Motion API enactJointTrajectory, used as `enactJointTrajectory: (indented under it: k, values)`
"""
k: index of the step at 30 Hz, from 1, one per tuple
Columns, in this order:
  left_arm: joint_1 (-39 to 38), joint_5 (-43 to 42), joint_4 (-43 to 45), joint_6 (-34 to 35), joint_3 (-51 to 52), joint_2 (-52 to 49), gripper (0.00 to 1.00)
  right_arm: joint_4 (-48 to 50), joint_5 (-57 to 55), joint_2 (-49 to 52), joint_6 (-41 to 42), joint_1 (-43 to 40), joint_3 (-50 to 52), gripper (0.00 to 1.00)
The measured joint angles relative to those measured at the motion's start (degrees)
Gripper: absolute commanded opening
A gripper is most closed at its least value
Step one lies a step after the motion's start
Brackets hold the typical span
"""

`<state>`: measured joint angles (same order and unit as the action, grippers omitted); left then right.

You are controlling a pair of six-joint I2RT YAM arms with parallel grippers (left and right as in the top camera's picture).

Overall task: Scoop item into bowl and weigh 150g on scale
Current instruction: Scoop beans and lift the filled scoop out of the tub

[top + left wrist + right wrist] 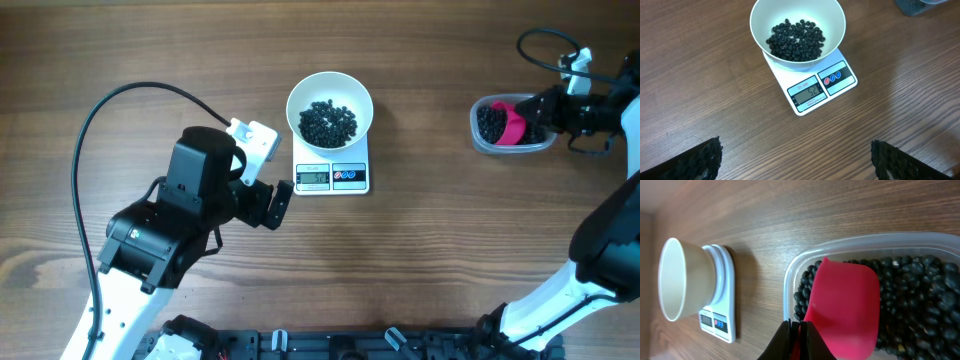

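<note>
Wooden tabletop [450, 250] is seen throughout. Some beans [328, 122] are already held in the bowl [299, 95] on the scale [350, 177], just ahead of the left gripper [272, 203], whose fingers [700, 160] are spread wide and empty. The display [807, 91] seems well short of target, so more scooping is judged needed. The pink scoop [845, 305] is clenched by the right gripper [799, 340], its cup lying in the tub [790, 280] just beyond.

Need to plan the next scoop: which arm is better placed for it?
Right. The right gripper is shut on the pink scoop, which sits in the tub of beans. The left gripper is open and empty, near the scale.
</note>
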<state>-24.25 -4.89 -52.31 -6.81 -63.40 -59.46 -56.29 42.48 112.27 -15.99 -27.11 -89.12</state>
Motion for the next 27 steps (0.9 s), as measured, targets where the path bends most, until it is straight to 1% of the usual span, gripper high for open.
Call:
enactJointTrajectory:
  k: [8,13,21,27]
  values:
    - [0.0,0.0,0.0,0.0,0.0,0.0,1.00,0.1,2.7,0.8,0.0,-1.4,0.0,0.04]
    - [0.0,0.0,0.0,0.0,0.0,0.0,1.00,-0.1,3.4,1.1,0.0,-3.3,0.0,0.04]
    - [0.0,0.0,0.0,0.0,0.0,0.0,1.00,-0.1,4.0,1.2,-0.5,-4.1,0.0,0.04]
    - [0.0,0.0,0.0,0.0,0.0,0.0,1.00,-0.1,5.5,2.1,-0.7,-6.6,0.1,0.04]
